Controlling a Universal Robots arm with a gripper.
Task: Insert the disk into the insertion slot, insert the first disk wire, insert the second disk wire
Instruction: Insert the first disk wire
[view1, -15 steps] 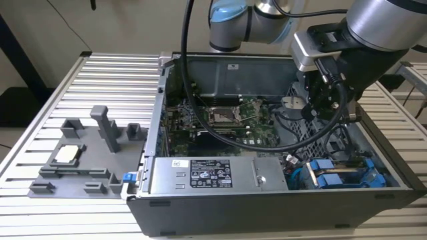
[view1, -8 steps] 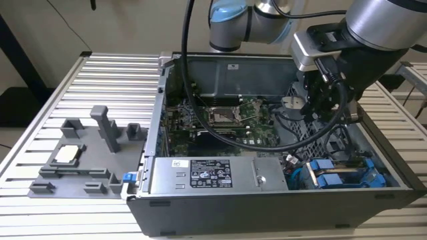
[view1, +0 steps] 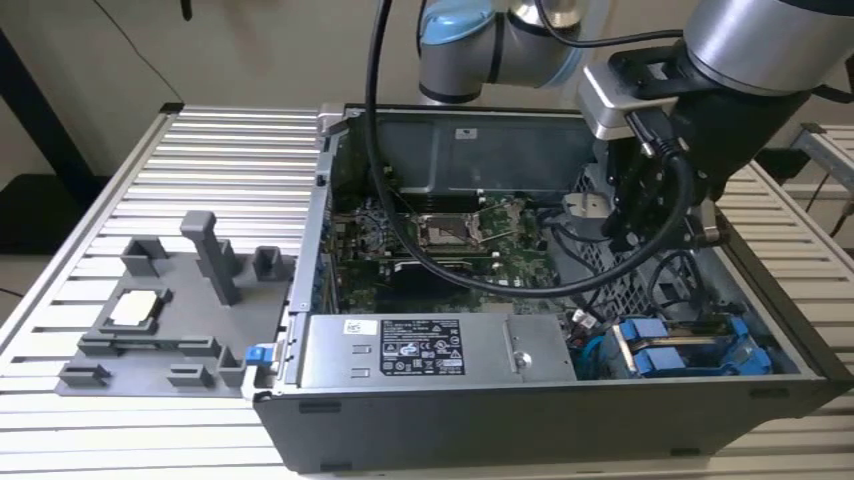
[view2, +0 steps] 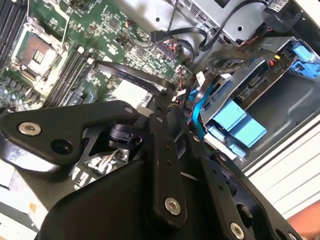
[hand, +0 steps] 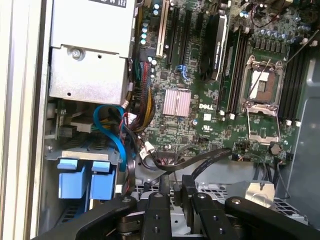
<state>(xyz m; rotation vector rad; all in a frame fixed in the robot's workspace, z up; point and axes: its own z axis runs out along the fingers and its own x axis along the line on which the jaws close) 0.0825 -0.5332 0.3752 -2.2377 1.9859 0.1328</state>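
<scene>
The disk's blue caddy (view1: 681, 350) sits in the insertion slot (view1: 603, 352) of the grey drive cage at the case's front corner, on the exterior view's right. Its blue tabs (view2: 235, 120) (hand: 82, 176) show at the slot's mouth in both wrist views; the silver drive body is hidden. My gripper (view1: 638, 225) hangs inside the case above and behind the cage. It (hand: 172, 192) is partly open around a flat black wire (hand: 200, 159) that curves over the motherboard. The second wrist view has the same wire (view2: 132, 74) running into the fingers (view2: 159, 122).
A grey labelled power-supply box (view1: 427, 350) lies beside the cage. A light blue cable (hand: 114, 137) and a bundle of loose wires (hand: 145, 107) crowd the gap between them. Behind is the motherboard (view1: 441, 235). A grey fixture (view1: 174, 310) stands on the slatted table at the exterior view's left.
</scene>
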